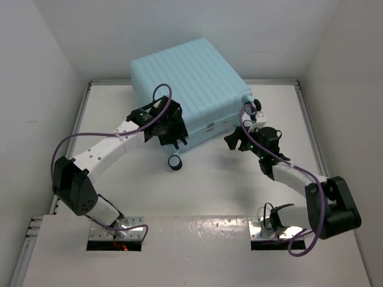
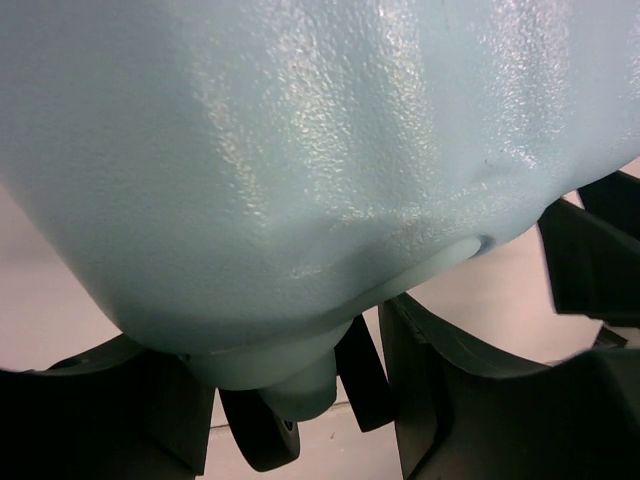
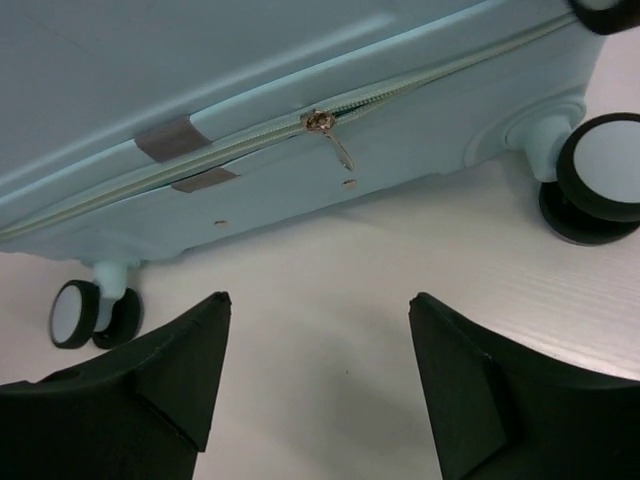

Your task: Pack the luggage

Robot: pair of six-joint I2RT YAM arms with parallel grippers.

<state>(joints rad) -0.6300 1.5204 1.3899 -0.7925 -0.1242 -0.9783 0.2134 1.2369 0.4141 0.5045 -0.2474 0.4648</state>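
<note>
White flat table [image 1: 209, 197] is enclosed by plain white walls [image 1: 36, 89] on the left, right and far sides, with a raised rail along each edge. The near and middle of the table lie bare between the two arms, and open strips run down both sides.

On the far centre of the table lies the large pale aqua-blue hard-shell suitcase with ribbed shell [image 1: 191, 84]. It is flat, closed and turned at an angle, and in the overhead view its far part covers the far rail. Its near short edge faces both arms.

At the suitcase's near-left corner is the left gripper [image 1: 170, 134]. In the left wrist view the rounded corner of the shell fills the frame, and the dark fingers [image 2: 470, 400] stand apart on either side of it. Whether they press on the shell cannot be told.

Just off the near-right stretch of the same edge, clear of the shell, sits the right gripper [image 1: 236, 140]. Its jaws are released and spread, with only bare table between them. Its wrist view looks straight at the zipped seam.

One black spinner wheel [image 1: 175, 162] stands on the table just nearer than the left gripper, and another [image 1: 257, 106] sits at the right corner. Two grey tape patches [image 3: 170, 138] cross the seam. A small metal zip pull [image 3: 330, 130] hangs from the zip, opposite the right gripper's gap.
</note>
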